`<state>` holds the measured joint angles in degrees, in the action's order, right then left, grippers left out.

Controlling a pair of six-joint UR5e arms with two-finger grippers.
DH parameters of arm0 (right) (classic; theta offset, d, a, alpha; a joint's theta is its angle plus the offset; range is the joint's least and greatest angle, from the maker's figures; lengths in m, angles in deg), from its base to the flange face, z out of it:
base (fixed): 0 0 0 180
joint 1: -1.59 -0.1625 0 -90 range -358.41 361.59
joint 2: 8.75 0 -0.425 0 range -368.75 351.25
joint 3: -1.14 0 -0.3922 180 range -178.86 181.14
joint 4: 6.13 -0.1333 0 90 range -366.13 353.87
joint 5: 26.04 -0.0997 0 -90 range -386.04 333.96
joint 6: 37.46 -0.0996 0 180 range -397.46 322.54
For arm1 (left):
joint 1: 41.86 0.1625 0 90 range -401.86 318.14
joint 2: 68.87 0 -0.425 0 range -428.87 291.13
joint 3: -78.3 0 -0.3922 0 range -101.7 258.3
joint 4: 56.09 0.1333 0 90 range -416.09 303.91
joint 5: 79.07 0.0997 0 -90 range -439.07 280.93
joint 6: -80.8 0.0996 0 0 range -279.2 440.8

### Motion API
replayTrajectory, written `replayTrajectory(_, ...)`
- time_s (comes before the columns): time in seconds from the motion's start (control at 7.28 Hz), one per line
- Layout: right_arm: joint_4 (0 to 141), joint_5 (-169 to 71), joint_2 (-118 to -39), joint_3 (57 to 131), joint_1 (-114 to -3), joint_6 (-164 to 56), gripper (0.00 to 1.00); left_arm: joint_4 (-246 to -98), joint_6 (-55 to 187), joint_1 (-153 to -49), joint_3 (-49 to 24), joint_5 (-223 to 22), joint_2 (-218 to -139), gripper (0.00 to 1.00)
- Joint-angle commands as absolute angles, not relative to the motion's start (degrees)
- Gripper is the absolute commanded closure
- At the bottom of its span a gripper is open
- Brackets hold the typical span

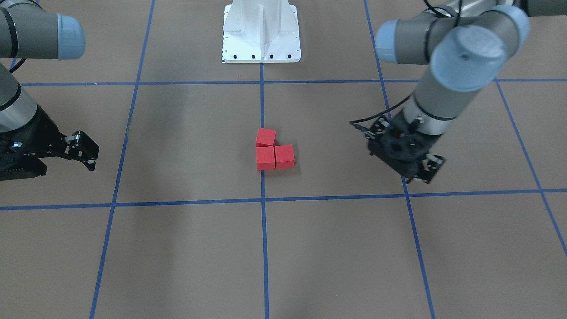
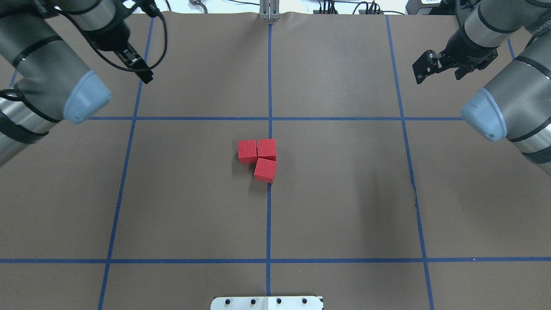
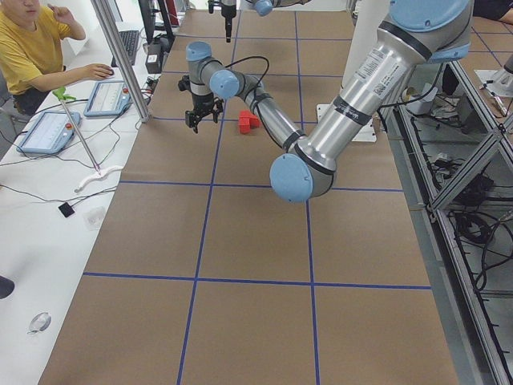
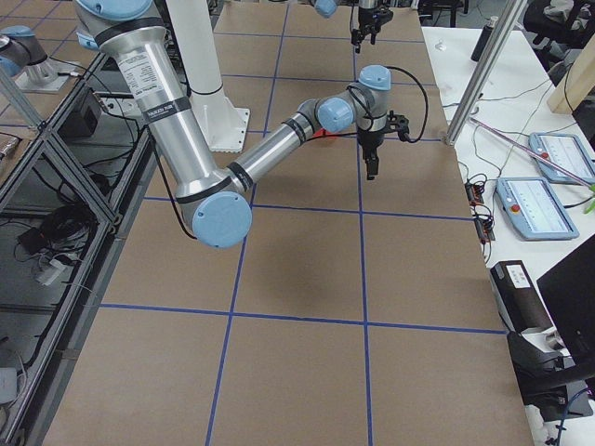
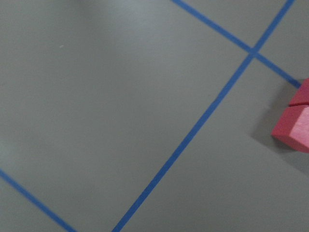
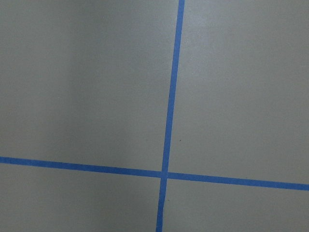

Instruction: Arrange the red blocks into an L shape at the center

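Note:
Three red blocks (image 1: 266,158) (image 2: 267,149) lie touching in an L on the center (image 1: 319,133) (image 2: 310,189), right at the middle vertical blue line. One is at the corner, one (image 2: 247,151) beside it, one (image 2: 265,169) toward the robot. In the left wrist view a block edge (image 5: 295,128) shows at the right border. My left gripper (image 1: 426,170) (image 2: 144,74) hangs open and holds nothing, about one grid square off the blocks. My right gripper (image 1: 87,150) (image 2: 424,64) is also open with nothing in it, farther off on the other side.
The white metal base (image 1: 261,44) (image 2: 267,303) stands at the robot's edge of the brown floor. Blue tape lines (image 6: 171,96) grid the surface. A seated person (image 3: 28,48) with tablets (image 3: 104,98) is beyond the far edge of the table.

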<state>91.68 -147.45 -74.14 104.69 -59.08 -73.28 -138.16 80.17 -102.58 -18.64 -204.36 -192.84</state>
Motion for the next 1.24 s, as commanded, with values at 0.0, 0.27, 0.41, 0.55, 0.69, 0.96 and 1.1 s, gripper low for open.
replayTrajectory(0.0,92.6,-148.2,-74.5,104.4,-62.3,-67.8,0.00,-138.4,79.8,-115.1,-19.7,-215.6,-181.6,0.00)
replayTrajectory(0.27,92.9,-151.4,-78.6,103.4,-68.4,-56.8,0.00,-138.8,80.1,-121.9,-18.3,-215.7,-174.3,0.00)
replayTrajectory(0.41,92.9,-152.2,-81.2,102.5,-71.4,-50.1,0.00,-141.2,86.4,-124.6,-18.1,-215.5,-170.9,0.00)
replayTrajectory(0.55,92.8,-153.2,-84.2,101.3,-74.7,-42.9,0.00,-141.0,90.1,-126.6,-17.6,-214.9,-168.3,0.00)
replayTrajectory(0.69,92.6,-155.4,-87.5,100.2,-78.3,-36.0,0.00,-140.9,90.2,-127.7,-16.9,-212.8,-166.6,0.00)
replayTrajectory(0.96,92.2,-156.3,-95.7,100.2,-83.0,-30.2,0.00,-140.6,90.7,-130.6,-17.0,-211.1,-160.3,0.00)
replayTrajectory(1.1,92.1,-156.2,-99.1,100.5,-83.9,-30.2,0.00,-140.6,90.5,-134.0,-17.2,-211.2,-158.0,0.00)
